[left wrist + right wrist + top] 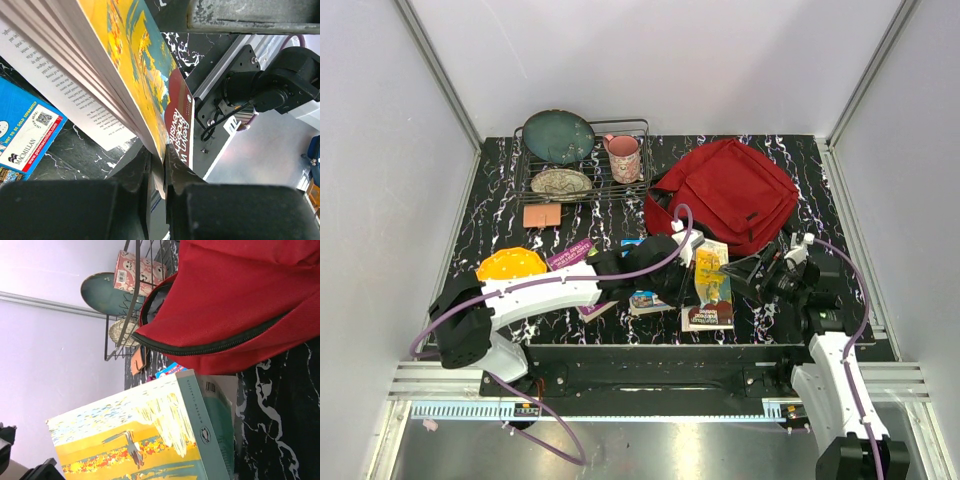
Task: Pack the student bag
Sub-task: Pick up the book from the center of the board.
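The dark-red student bag [725, 195] lies at the back right of the table, its zip opening facing left [150, 305]. My left gripper [686, 264] reaches to the table's middle and is shut on the cover edge of a yellow-and-teal paperback [712, 285]. In the left wrist view the jaws [165, 156] pinch that cover [150, 75] while the pages fan open. The book [150, 435] stands just in front of the bag [240, 295]. My right gripper [747, 272] sits beside the book's right side, looks open and holds nothing. Its fingers show at the bottom left edge of the right wrist view.
A blue book [645, 298] [25, 135] and a purple book [575, 255] lie under the left arm. A yellow disc [510, 265] and an orange pad [542, 215] lie left. A wire rack [620, 128] at back holds two plates and a pink mug [623, 157].
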Robot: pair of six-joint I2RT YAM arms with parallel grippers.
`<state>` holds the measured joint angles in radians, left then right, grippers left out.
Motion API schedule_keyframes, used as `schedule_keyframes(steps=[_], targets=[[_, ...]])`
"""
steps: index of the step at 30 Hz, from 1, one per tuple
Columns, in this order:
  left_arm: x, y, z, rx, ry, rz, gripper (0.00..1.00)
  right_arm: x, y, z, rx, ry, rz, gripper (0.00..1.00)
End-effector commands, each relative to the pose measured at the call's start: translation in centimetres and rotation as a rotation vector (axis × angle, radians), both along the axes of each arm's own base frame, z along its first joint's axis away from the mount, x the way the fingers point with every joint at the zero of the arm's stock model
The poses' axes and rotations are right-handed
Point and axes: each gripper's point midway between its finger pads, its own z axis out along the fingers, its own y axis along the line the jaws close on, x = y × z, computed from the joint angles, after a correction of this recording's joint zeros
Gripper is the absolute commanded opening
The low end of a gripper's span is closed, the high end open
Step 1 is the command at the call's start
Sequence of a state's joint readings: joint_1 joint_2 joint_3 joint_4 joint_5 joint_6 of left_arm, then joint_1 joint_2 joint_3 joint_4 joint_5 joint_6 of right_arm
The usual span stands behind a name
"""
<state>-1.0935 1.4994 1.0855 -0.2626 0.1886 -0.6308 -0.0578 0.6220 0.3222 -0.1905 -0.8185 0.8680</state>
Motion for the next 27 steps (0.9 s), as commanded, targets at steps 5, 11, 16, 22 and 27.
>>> schedule_keyframes(steps=[5,11,16,22,27], targets=[[1.2,-2.1,7.9,-0.242,-0.188,-0.046,0.00,0.2,0.5,0.0,-0.011,0.006,0.071,0.99],[1.0,-1.8,8.6,-0.263,-0.207,-0.061,0.00,0.5,0.5,-0.9,-0.004,-0.005,0.068,1.00],[0.2,-2.1,7.9,-0.293,-0.180,-0.091,0.00,0.7,1.2,0.1,0.063,-0.064,0.114,1.00],[0.5,-2.9,6.9,-0.332,-0.137,-0.088,0.00,0.9,2.0,-0.9,0.061,-0.021,0.141,1.00],[1.4,-2.8,5.7,-0.349,-0.103,-0.050,0.00,0.7,3.9,-2.2,0.022,0.012,0.190,0.94]])
